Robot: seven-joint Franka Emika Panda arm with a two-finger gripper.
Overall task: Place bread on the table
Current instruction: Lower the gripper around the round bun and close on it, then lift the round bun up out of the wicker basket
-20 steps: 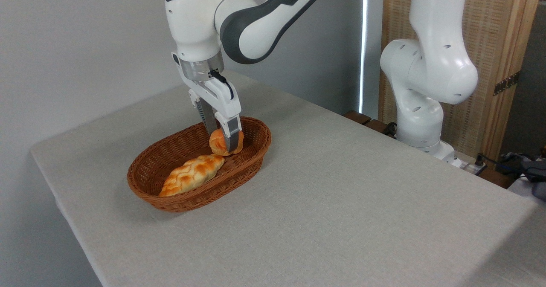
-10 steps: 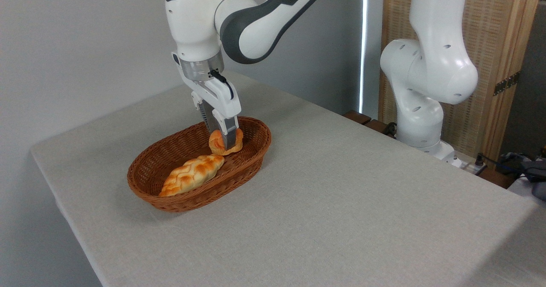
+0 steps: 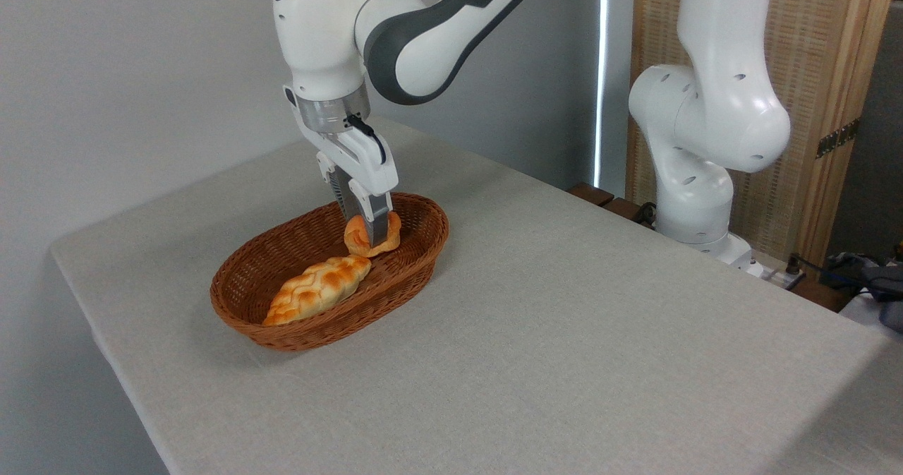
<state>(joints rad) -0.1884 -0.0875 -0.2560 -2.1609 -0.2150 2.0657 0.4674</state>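
My pincer (image 3: 370, 233) is pinching the bread (image 3: 372, 233) just above the floor of the basket (image 3: 310, 327), at its far-right end. I should lift straight until clear of the rim, then carry it toward the bench (image 3: 564, 334) front-right corner.

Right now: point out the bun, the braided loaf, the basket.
bun (image 3: 357, 236): fixed camera, left lobe beside the finger.
braided loaf (image 3: 317, 289): fixed camera, middle of the top crust.
basket (image 3: 331, 331): fixed camera, near outer wall.
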